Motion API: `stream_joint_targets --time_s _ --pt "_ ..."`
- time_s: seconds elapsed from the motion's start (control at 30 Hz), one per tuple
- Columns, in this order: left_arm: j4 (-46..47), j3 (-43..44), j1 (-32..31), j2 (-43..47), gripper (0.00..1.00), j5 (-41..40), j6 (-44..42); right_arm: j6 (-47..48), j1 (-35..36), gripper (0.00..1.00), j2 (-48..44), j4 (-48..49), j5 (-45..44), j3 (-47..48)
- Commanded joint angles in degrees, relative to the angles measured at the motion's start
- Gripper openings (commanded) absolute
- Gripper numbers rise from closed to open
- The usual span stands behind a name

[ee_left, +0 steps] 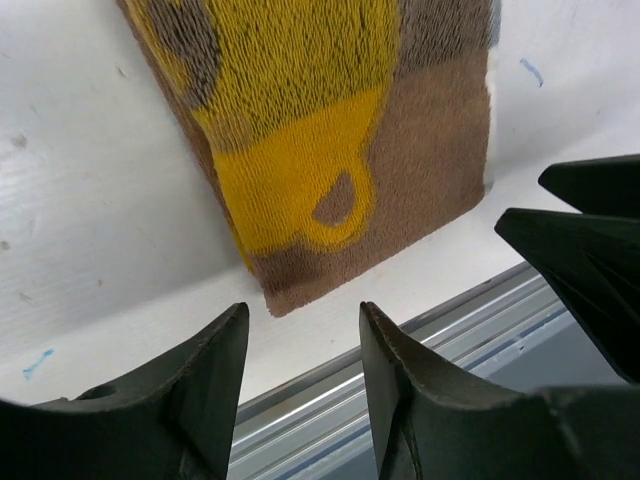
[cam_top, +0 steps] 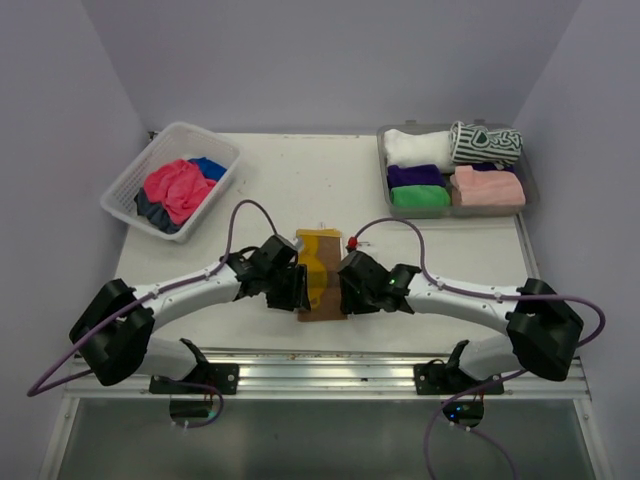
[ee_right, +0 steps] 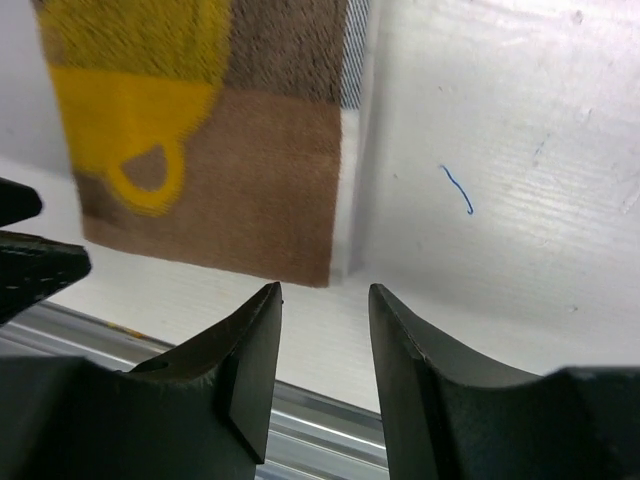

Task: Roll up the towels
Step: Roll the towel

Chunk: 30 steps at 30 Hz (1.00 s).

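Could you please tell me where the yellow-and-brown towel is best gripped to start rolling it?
Probably at its two near corners, one per pincer, coming low from the arms' side: the yellow-and-brown towel lies flat, its short near edge facing the open left pincer and right pincer.

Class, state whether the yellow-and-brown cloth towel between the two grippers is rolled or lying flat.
Lying flat. The yellow-and-brown cloth towel is spread on the white table; both wrist views show its near edge flat, unrolled.

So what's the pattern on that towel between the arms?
The towel is brown with a yellow mug shape, clearest in the left wrist view.
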<state>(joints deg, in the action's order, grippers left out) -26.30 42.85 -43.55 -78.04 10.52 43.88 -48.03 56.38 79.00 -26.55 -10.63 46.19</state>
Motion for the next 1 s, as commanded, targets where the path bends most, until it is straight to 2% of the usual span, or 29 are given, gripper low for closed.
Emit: stream_joint_targets --time_s 0.0,0.17,0.6,0.63,0.7,0.8,0.83,0.97 --pt "2.3 -2.1 -2.1 -0.4 0.52 -1.4 2.3 0.1 0.9 0.45 0.2 2.3 1.5 -2.2" --pt "6.7 -4.7 -2.9 -2.0 0.49 -1.6 4.3 0.2 1.2 0.43 2.1 5.5 1.6 -3.6" --pt "9.5 -5.4 -3.5 -6.1 0.4 -1.7 5.5 -0.2 1.2 0.36 5.4 8.6 2.9 -4.7" --pt "9.5 -5.3 -3.6 -6.2 0.34 -1.6 5.6 -0.4 1.2 0.33 5.3 8.5 2.8 -4.8" --pt "9.7 -5.6 -3.6 -6.7 0.3 -1.6 5.9 -0.5 1.3 0.25 5.1 8.5 2.8 -4.9" --pt "9.6 -5.5 -3.7 -7.0 0.21 -1.5 6.0 -0.7 1.4 0.19 4.8 8.4 2.5 -4.8" --pt "9.5 -5.4 -3.7 -7.0 0.16 -1.6 6.1 -0.8 1.4 0.18 4.9 7.9 2.6 -4.5" --pt "8.1 -4.5 -3.7 -6.1 0.08 -2.2 6.2 -0.9 1.4 0.2 4.3 6.9 1.9 -3.8"
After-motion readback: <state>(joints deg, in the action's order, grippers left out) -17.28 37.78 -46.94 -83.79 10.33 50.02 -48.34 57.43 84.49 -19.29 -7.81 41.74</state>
